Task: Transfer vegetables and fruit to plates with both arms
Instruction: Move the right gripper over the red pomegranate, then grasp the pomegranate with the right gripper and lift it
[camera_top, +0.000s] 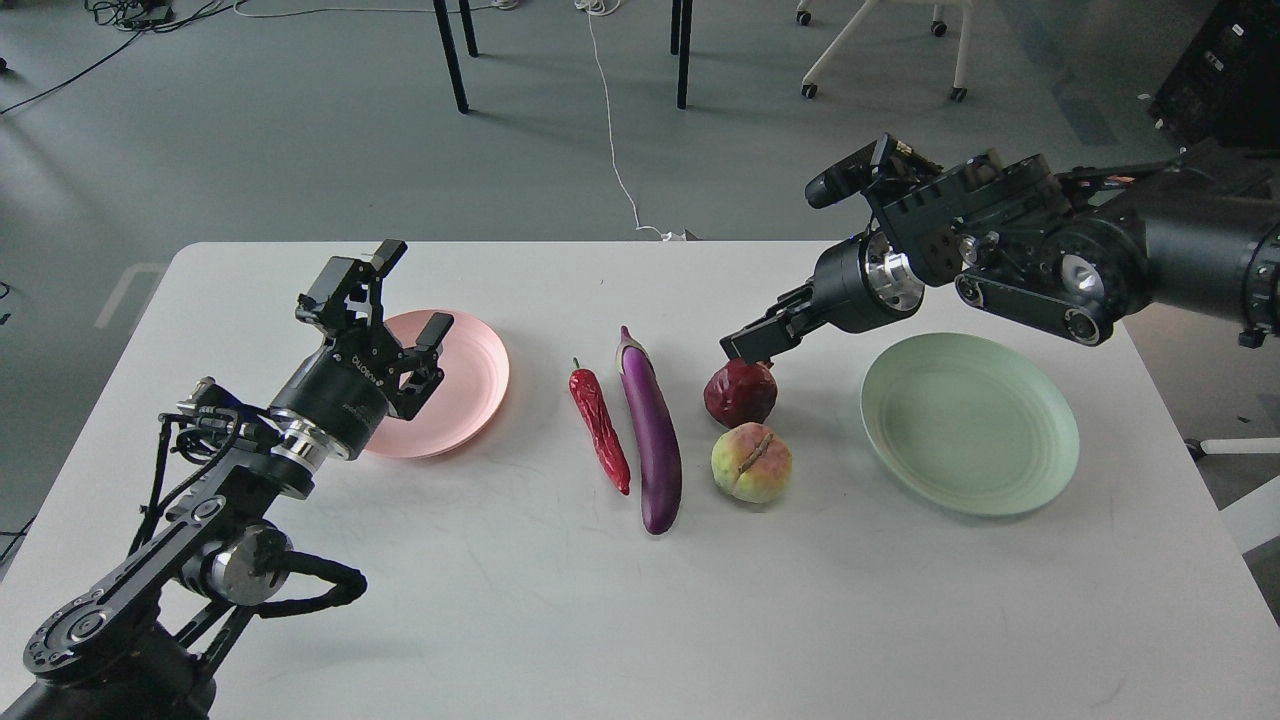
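In the head view, a red chili pepper (600, 430), a purple eggplant (650, 432), a dark red pomegranate (740, 394) and a peach (752, 463) lie on the middle of the white table. The pink plate (470, 385) is to their left and the pale green plate (970, 425) to their right; both are empty. My left gripper (413, 292) is open and empty above the pink plate's left part. My right gripper (747, 346) points down-left, its tip just above the pomegranate's top. It is seen side-on, so its fingers cannot be told apart.
The white table (600, 600) has rounded far corners. Beyond it on the grey floor are black table legs (452, 60), a white cable (612, 130) and a white wheeled chair base (880, 50). A dark cabinet (1230, 80) stands at the far right.
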